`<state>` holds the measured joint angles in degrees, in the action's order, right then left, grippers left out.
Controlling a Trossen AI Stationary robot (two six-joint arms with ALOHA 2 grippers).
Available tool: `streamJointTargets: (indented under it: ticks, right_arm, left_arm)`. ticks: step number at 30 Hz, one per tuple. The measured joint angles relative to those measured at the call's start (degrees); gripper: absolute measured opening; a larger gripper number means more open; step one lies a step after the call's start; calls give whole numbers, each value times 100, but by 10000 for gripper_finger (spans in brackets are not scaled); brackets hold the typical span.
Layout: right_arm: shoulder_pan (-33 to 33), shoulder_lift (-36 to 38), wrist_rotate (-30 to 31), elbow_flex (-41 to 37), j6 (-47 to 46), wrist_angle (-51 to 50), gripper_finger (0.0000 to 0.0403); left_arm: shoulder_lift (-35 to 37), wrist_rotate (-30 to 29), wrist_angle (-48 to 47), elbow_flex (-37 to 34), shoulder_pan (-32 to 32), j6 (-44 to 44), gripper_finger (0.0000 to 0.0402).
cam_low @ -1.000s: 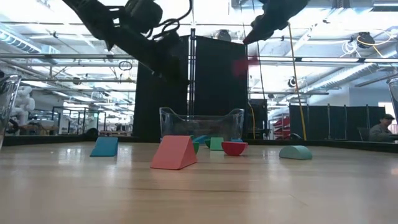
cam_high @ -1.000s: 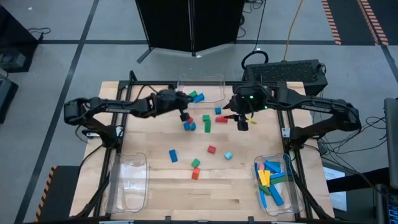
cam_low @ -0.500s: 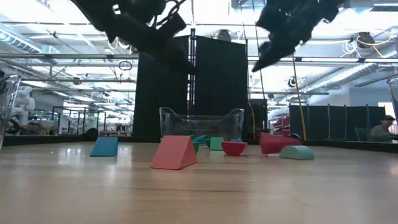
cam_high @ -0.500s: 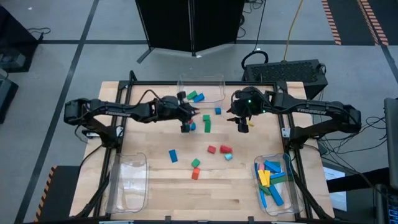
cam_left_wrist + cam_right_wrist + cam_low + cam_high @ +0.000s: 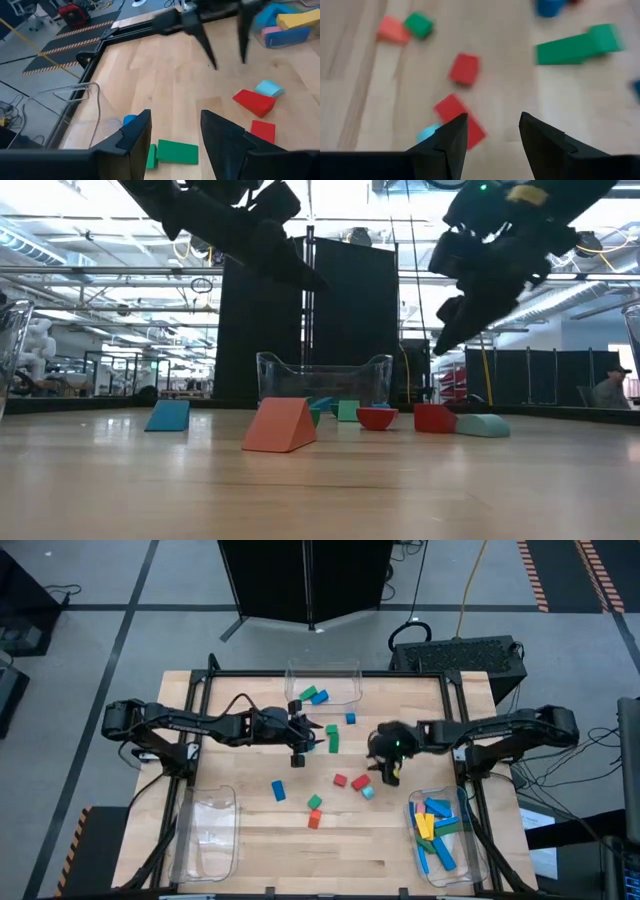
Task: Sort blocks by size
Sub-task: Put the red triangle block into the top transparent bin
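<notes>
Loose blocks lie scattered mid-table: a red wedge-like block (image 5: 361, 781) with a small cyan piece (image 5: 368, 792) touching its near side, a red cube (image 5: 340, 780) just beside them, a blue block (image 5: 279, 790), a green cube (image 5: 315, 801) with a salmon wedge (image 5: 314, 819) next to it, and a long green bar (image 5: 333, 740) farther back. A few more blocks sit in the back bin (image 5: 350, 673); long bars fill the right bin (image 5: 413, 830); the left bin (image 5: 180, 840) looks empty.

The right gripper (image 5: 389, 772) hangs just above the red wedge and cyan piece, fingers parted, nothing between them; its wrist view looks at a slant on that pair. The left gripper (image 5: 298, 753) hovers near the green bar, fingers also apart and empty.

Judgement: the right arm is lining up a pick. The two pieces touch, so the fingers should straddle one only, squared to its flat sides, dropping straight down. Closing on the wedge's slope could squirt it out and knock the cyan piece away.
</notes>
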<state>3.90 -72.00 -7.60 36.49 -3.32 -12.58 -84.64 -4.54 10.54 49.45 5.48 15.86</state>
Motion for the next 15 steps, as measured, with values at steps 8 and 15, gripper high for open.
streamJointTargets:
  ticks: [8, 15]
  right_arm:
    - [-370, -859, 0, -59, 972, 506, 195]
    - [-358, -1583, -22, 264, 1190, 546, 257]
  left_arm:
    - [0, 0, -74, -2, 0, -44, 173]
    - [-2, 0, -104, -2, 0, -45, 173]
